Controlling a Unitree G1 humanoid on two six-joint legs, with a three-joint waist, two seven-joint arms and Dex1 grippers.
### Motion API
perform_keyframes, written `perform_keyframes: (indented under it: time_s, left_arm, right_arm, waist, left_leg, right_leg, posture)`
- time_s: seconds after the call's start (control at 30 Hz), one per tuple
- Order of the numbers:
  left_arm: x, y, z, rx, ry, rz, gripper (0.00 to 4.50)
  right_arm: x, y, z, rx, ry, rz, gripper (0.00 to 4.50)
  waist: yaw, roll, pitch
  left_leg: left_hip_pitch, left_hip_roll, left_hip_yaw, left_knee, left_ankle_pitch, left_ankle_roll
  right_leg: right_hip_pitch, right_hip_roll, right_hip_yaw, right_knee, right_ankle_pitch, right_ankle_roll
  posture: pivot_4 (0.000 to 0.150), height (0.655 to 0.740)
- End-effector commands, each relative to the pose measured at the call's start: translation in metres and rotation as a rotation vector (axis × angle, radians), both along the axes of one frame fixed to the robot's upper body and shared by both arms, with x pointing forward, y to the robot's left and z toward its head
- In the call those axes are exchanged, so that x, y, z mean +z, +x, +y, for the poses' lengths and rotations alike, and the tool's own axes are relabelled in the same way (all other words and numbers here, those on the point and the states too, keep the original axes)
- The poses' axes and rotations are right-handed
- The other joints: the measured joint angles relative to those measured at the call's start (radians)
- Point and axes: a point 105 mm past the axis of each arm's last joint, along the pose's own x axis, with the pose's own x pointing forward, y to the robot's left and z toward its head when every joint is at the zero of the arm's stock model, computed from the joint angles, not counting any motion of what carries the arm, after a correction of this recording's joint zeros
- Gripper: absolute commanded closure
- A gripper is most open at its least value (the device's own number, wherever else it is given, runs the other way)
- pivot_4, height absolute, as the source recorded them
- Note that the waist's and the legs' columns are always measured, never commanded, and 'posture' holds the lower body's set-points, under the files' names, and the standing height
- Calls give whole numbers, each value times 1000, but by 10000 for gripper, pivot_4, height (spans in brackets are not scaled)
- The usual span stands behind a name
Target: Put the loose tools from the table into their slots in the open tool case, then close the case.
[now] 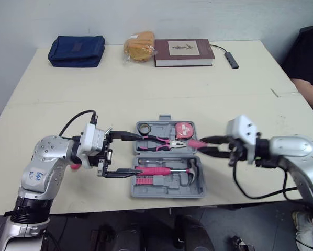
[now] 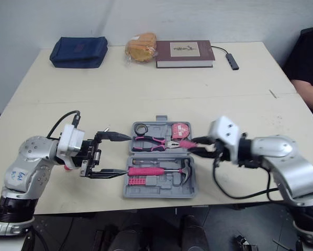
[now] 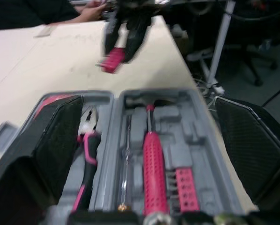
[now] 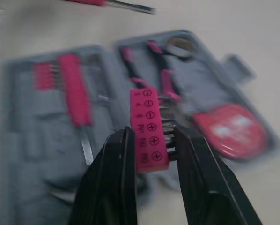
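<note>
A cream table stood against a pale wall, with a blue pouch, a bag of bread and a book along its far side and a person's dark sleeve at the right edge. From the head camera, the grey tool case lay open near the front edge, holding pliers, a tape measure and a pink-handled hammer. The left gripper hung at the case's left side with its jaws spread wide, holding nothing. The right gripper sat at the case's right side, its jaws pinched on a pink bit holder. In the left wrist view, that arm's two fingers stood far apart, framing the pliers and hammer in their slots, with a second pink bit strip beside the hammer handle. In the right wrist view, the narrow-set fingers gripped the bit holder above the open case, and a screwdriver lay on the table beyond it.
</note>
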Motion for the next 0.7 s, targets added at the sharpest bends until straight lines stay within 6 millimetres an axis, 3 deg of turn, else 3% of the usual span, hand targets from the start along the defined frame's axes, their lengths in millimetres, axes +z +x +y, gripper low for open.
perform_keyframes:
  time_s: [0.03,0.1,0.27,0.7]
  left_arm:
    - [-6,-13,5,-46,28,16,0]
    - [-10,-23,10,-93,35,106,0]
    - [-12,-25,9,-89,47,114,0]
    - [-18,-32,5,-65,59,117,0]
  right_arm:
    - [0,-22,27,70,-27,69,37141]
    - [-11,-34,40,132,-68,124,37142]
    - [-27,-34,48,113,-165,120,37142]
    - [-38,-36,44,108,-287,167,37142]
  waist:
    - [4,0,0]
    - [3,0,0]
    - [19,-1,0]
    - [18,-1,0]
  left_leg:
    - [-1,0,-1,0,0,0]
    - [-2,0,-2,1,-1,0]
    - [-4,-1,-6,1,-1,0]
    - [-5,-1,-6,2,-1,1]
  right_leg:
    - [0,-1,-1,0,0,0]
    - [0,-1,-2,0,0,0]
    - [0,-2,-6,-3,-1,-1]
    - [0,0,-8,-1,0,-1]
  posture:
    - [1500,7400]
    - [1500,7400]
    - [1500,7400]
    - [1500,7400]
